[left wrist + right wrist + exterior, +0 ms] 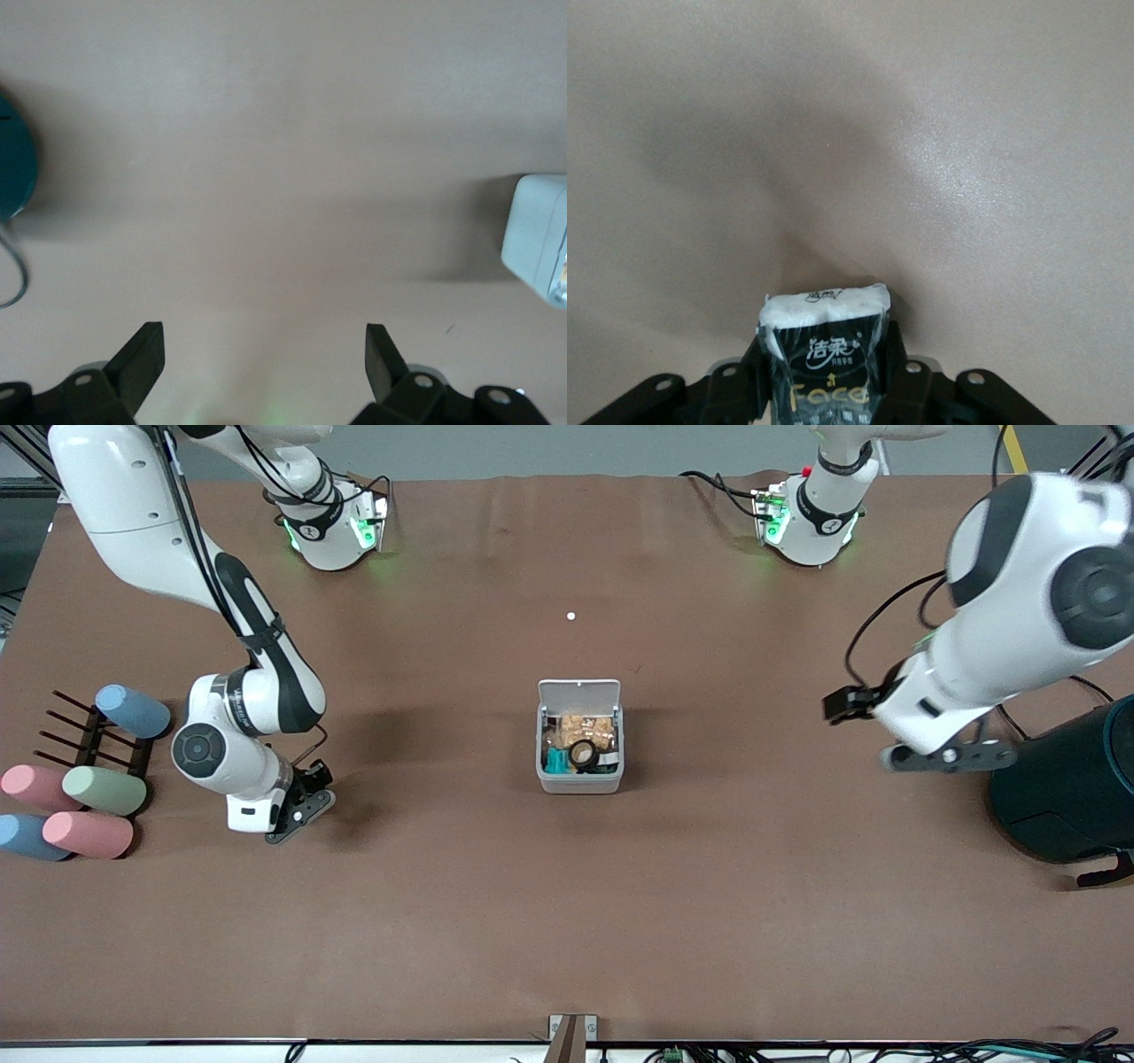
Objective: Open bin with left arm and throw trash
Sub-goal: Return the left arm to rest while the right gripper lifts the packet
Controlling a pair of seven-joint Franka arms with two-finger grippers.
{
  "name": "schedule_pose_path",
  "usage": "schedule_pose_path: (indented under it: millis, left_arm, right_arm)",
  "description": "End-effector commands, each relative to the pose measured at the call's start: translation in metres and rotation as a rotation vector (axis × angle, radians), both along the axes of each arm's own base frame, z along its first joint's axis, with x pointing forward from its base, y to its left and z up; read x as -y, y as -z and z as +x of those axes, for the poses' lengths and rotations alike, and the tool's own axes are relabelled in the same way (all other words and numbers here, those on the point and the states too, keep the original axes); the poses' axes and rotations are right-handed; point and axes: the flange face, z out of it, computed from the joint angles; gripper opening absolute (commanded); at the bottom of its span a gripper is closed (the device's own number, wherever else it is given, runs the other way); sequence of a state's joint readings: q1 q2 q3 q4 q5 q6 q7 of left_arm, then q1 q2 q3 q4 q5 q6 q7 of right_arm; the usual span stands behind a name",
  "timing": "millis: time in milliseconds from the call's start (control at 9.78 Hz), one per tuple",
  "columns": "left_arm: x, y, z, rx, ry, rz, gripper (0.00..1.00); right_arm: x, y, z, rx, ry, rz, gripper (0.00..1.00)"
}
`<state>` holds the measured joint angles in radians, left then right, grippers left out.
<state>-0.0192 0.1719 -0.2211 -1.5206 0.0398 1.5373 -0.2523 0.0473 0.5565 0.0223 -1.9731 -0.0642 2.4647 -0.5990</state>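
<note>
1. The brown cloth-covered desk (567, 921) carries everything we list here.

2. Large dark teal cylinder (1067, 797), standing at the left arm's end of the desk.

3. Pastel foam-like cylinders (104, 790) in pink, green and blue, lying by a dark wooden rack (89, 735) at the right arm's end.

4. The bin, a small light-grey square plastic box with rounded corners (579, 781), sits mid-desk. Its flat white hinged lid (578, 692) stands up, so we count it open. Inside we see tan crumpled material, a black tape roll with pale core (584, 754) and something teal.

5. Left end effector (266, 354): fingers spread wide, empty, over bare desk between the bin and the teal cylinder. We judge this arm to be moving.

6. Right end effector (824, 381): closed around a small black shiny tissue packet with white end and printed lettering (826, 345), low over the desk near the pastel cylinders.

Handling note: we judge the packet light, soft and squashy, its film slippery. A hold across the middle of its flat faces suits it; a pinch on an end could let it slide.
</note>
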Motion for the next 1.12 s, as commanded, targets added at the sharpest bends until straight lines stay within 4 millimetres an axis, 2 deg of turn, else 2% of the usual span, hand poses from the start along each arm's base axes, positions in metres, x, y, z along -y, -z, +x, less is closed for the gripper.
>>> schedule_pose_path:
  millis: [0, 102, 205, 409, 511, 614, 716, 818, 1023]
  left_arm:
    - [-0.022, -0.021, -0.025, -0.014, 0.007, 0.002, 1.00]
    - [-0.028, -0.027, -0.028, -0.013, 0.044, -0.004, 1.00]
    - [-0.039, -0.029, -0.027, -0.012, 0.034, -0.004, 1.00]
    - [-0.051, -0.029, -0.024, -0.011, 0.014, -0.043, 1.00]
    - [-0.051, -0.029, -0.024, -0.013, 0.022, -0.044, 1.00]
    - [-0.061, -0.032, -0.024, -0.007, 0.020, -0.045, 1.00]
    - [-0.065, -0.032, -0.024, -0.008, 0.023, -0.044, 1.00]
    - [-0.071, -0.033, -0.023, -0.008, 0.032, -0.053, 1.00]
    - [-0.079, -0.033, -0.022, -0.006, 0.027, -0.055, 1.00]
  right_arm:
    - [-0.001, -0.007, -0.001, 0.006, -0.012, -0.005, 0.45]
    - [-0.006, -0.015, 0.000, -0.019, -0.002, 0.003, 0.45]
    - [-0.017, -0.028, 0.009, -0.020, 0.004, 0.015, 0.45]
    - [-0.041, -0.051, 0.023, -0.002, 0.088, 0.105, 0.44]
    - [-0.065, -0.063, 0.030, 0.022, 0.131, 0.127, 0.44]
    - [-0.087, -0.072, 0.030, 0.029, 0.202, 0.131, 0.44]
    - [-0.127, -0.094, 0.025, 0.048, 0.273, 0.153, 0.43]
    - [-0.162, -0.105, 0.022, 0.050, 0.355, 0.182, 0.42]
    - [-0.212, -0.125, 0.015, 0.014, 0.543, 0.266, 0.42]
